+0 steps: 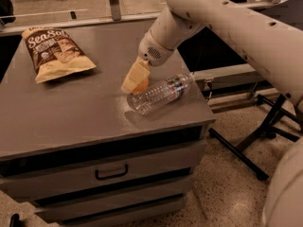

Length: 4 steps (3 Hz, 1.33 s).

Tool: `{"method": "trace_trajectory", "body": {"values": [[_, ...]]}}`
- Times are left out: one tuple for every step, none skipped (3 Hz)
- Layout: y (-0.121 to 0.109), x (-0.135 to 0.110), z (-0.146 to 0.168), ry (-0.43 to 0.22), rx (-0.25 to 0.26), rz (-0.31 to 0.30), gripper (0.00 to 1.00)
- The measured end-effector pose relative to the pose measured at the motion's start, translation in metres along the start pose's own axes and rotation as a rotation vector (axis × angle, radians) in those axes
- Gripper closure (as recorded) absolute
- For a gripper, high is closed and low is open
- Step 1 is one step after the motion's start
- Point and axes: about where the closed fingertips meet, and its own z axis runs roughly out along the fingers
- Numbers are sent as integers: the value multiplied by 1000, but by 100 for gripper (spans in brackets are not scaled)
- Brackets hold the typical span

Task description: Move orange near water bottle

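My gripper (133, 82), with pale cream fingers, hangs from the white arm over the middle of the grey cabinet top (71, 112). It is open at the orange (141, 86), of which only a small orange patch shows between the fingers. The gripper is low over the top, right beside the base end of the water bottle (160, 94). The clear ribbed bottle lies on its side near the right front corner, with its cap pointing right and away.
A brown-and-tan chip bag (56, 54) lies at the back left of the top. The cabinet has drawers (111, 171) below. A black metal stand (255, 136) is on the floor to the right. A rail (113, 4) runs behind the cabinet.
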Motion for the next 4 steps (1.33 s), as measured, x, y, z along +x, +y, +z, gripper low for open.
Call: {"method": "trace_trajectory", "body": {"values": [[1, 0, -1, -9, 3, 5, 0], [-1, -4, -3, -19, 15, 3, 0], [-3, -15, -13, -25, 34, -6, 0], [-1, -19, -27, -44, 71, 9, 0]]}}
